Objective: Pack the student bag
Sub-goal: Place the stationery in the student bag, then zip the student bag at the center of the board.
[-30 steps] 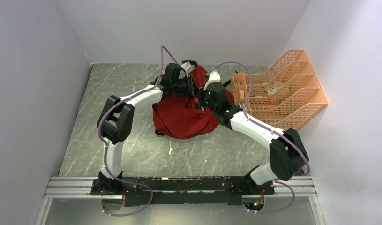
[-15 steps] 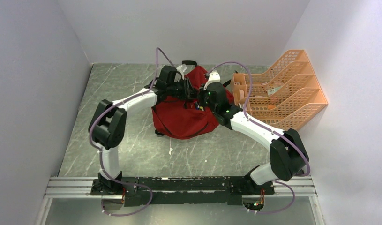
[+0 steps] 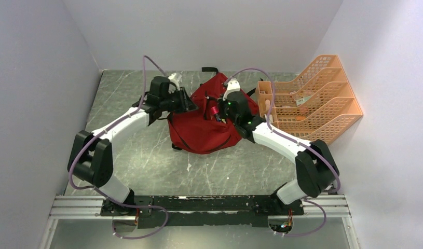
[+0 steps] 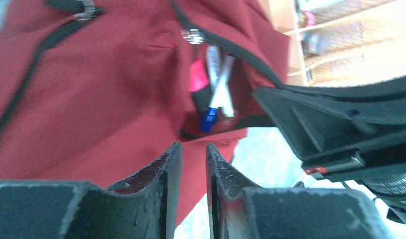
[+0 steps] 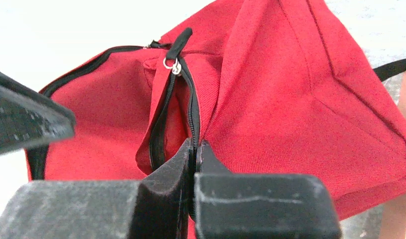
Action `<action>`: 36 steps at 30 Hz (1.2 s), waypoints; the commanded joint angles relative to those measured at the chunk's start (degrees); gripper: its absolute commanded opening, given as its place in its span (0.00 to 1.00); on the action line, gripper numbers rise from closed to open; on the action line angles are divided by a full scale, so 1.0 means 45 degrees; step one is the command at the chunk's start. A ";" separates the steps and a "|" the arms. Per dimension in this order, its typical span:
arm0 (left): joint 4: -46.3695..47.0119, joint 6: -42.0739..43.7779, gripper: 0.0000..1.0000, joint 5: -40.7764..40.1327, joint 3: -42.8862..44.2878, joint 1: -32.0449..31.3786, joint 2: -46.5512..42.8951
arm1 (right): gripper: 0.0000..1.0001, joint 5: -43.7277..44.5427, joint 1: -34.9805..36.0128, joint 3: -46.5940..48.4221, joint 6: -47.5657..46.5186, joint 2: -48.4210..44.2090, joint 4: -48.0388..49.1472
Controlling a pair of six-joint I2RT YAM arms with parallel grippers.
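The dark red soft fabric student bag (image 3: 199, 132) is lying slumped near the middle of the table, its black top loop (image 3: 210, 69) pointing to 12 o'clock. One pocket is gaping along a black zipper (image 5: 163, 114), and white, pink and blue pens (image 4: 213, 89) are showing inside it. The right gripper (image 5: 196, 145) is sitting over the bag's 1 o'clock part, clenched on the fabric edge beside that zipper. The left gripper (image 4: 194, 149) is hovering at the bag's 10 o'clock edge, its jaws parted by a narrow slit and grasping nothing. An orange plastic mesh file organizer (image 3: 313, 104) is standing near the bag at 3 o'clock, against the wall there. The grey marbled tabletop (image 3: 131, 155) is showing pale scratches, and plain white walls (image 3: 209, 31) are enclosing it at 9, 12 and 3 o'clock.
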 commanded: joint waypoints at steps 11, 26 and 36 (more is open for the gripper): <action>-0.0690 0.0320 0.33 -0.0133 -0.0792 0.1626 -0.0289 | 0.10 -0.0324 0.0728 0.0776 -0.1360 0.2225 0.0225; -0.0078 0.0113 0.34 0.0524 0.0307 0.1690 0.0678 | 0.42 0.0614 0.0826 0.1014 -0.1415 0.1125 -0.0388; 0.0578 -0.0933 0.33 0.0888 0.2332 0.1690 0.2412 | 0.50 0.1338 0.0793 0.2107 -0.1569 0.1122 -0.0599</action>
